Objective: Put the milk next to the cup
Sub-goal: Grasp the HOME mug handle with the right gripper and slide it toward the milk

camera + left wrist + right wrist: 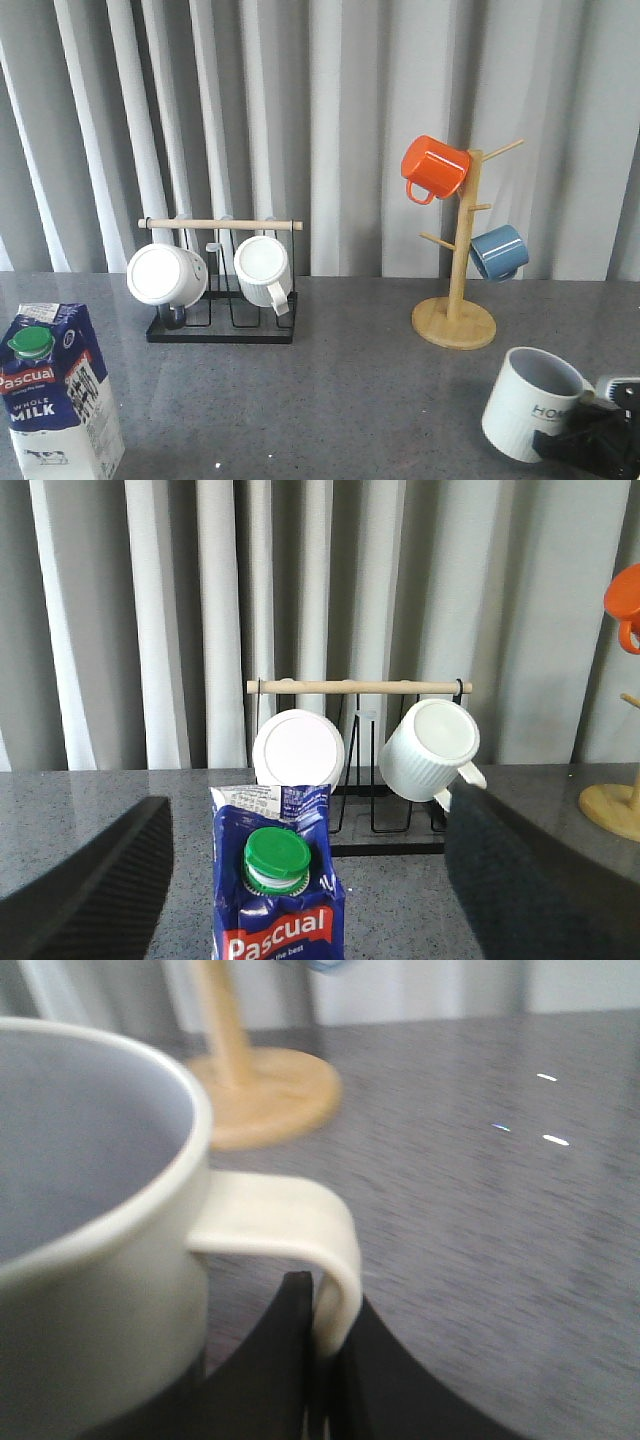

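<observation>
The right gripper (318, 1360) has its jaws pinched together on the cream handle (300, 1235) of the cup (530, 403), which it holds tilted just in front of the wooden mug tree (455, 290). The left gripper (305, 880) has its jaws spread wide, short of the milk (280, 880) without touching it. The milk stands far left of the mug tree.
</observation>
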Robot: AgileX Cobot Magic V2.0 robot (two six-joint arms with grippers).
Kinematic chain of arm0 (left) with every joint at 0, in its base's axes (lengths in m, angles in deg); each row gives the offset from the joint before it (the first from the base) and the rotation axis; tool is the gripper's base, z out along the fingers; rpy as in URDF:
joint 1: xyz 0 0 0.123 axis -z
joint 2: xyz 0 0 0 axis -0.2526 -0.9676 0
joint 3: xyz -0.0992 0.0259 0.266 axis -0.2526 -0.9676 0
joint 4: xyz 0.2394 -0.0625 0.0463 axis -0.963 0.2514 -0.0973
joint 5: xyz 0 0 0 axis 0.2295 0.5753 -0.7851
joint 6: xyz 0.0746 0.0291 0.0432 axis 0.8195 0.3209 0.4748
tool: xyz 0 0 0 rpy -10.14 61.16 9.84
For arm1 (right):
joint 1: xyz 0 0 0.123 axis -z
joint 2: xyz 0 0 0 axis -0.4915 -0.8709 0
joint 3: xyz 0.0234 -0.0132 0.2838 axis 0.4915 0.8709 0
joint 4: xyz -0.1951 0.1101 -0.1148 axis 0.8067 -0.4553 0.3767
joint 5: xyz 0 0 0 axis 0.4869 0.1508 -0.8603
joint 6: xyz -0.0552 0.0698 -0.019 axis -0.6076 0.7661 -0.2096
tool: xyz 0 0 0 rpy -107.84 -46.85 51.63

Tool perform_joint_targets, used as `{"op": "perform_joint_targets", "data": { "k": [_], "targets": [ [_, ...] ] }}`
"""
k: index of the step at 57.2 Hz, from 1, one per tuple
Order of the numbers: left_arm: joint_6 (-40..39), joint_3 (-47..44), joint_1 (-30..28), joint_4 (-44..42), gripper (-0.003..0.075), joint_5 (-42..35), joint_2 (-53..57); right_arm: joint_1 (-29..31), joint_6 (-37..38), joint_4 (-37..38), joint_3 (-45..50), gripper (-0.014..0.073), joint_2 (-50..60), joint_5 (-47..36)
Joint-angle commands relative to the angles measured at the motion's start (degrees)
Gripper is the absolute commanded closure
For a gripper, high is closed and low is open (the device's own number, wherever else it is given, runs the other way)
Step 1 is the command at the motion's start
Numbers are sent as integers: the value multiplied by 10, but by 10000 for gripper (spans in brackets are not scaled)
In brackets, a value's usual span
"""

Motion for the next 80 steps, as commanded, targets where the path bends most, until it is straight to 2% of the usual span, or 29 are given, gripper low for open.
{"op": "perform_joint_targets", "data": {
  "k": [1, 10, 17, 24, 31, 49, 61, 69, 80],
  "targets": [
    [-5, 20, -2, 2, 185, -42, 3, -56, 9, -34, -17, 596, 47, -46],
    [-5, 20, -2, 2, 185, -42, 3, -153, -13, -139, -46, 596, 51, -9],
    [-5, 20, -2, 2, 185, -42, 3, -233, -115, -227, -87, 596, 40, 46],
    [-5, 20, -2, 2, 185, -42, 3, -288, -210, -334, -117, 596, 18, 61],
    [-5, 20, -2, 2, 185, -42, 3, -324, -249, -424, -136, 596, -9, 55],
    [-5, 20, -2, 2, 185, -42, 3, -368, -314, -505, -161, 596, -62, 16],
    [-5, 20, -2, 2, 185, -42, 3, -371, -349, -504, -161, 578, -70, 15],
    [-5, 20, -2, 2, 185, -42, 3, -371, -350, -503, -161, 520, -70, 15],
    [-5, 20, -2, 2, 185, -42, 3, -373, -349, -503, -158, 391, -70, 19]
  ]
}}
